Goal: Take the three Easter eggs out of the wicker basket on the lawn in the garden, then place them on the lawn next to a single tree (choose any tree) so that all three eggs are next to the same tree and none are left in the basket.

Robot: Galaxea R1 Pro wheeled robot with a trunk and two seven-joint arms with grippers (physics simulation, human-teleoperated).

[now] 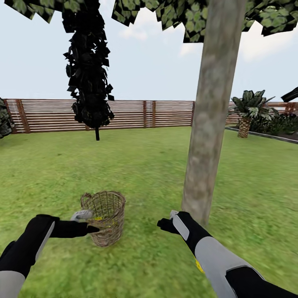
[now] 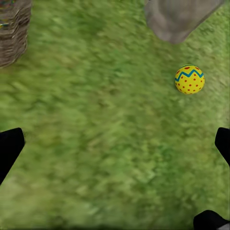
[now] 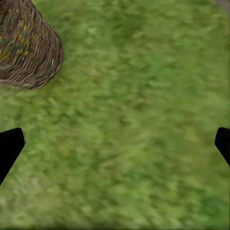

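One egg [image 2: 189,79] lies by the tree [image 1: 211,124]; yellow shows inside the basket [image 1: 105,215] beside the left end effector [image 1: 92,228]. Both end effectors gape empty.

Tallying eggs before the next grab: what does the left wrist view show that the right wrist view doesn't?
Left wrist view: one Easter egg lying on the grass close to the tree trunk's base, not touching it.

Right wrist view: yellow showing through the wicker basket weave, too blurred to count eggs.

Shared: the lawn, the basket, and dark fingertips set wide apart with nothing between.
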